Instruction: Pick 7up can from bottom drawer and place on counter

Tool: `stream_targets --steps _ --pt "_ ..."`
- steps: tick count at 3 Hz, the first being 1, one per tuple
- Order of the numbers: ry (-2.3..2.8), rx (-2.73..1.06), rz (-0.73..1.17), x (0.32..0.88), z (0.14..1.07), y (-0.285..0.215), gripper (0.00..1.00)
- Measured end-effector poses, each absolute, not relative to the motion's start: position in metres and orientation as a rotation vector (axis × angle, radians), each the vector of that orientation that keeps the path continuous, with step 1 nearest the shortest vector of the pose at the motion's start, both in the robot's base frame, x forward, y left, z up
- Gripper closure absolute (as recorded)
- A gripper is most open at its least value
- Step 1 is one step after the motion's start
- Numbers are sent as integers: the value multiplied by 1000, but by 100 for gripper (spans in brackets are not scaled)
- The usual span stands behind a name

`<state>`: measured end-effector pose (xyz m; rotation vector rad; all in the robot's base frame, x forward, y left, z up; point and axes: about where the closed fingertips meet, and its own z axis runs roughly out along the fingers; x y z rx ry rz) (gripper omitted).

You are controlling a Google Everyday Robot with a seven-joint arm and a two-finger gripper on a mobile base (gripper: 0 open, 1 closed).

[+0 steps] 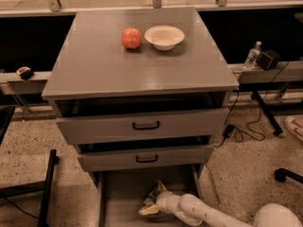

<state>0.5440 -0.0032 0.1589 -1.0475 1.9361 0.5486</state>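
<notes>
Gripper (pixel 154 199) at the 7up can (pixel 152 196) inside the open bottom drawer (pixel 122 197).
The gripper lies right of the drawer's centre, around a small dim object taken as the can; it is parted, not clamped. Above the drawer, the counter (pixel 104 67) carries an apple (pixel 131 38) and a bowl (pixel 164 36).
</notes>
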Motion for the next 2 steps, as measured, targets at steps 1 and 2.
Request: stream_targets --steps 1,2 --pt "1941 -1024 536 547 156 -11 0" --pt "1961 -1020 533 547 146 -16 2"
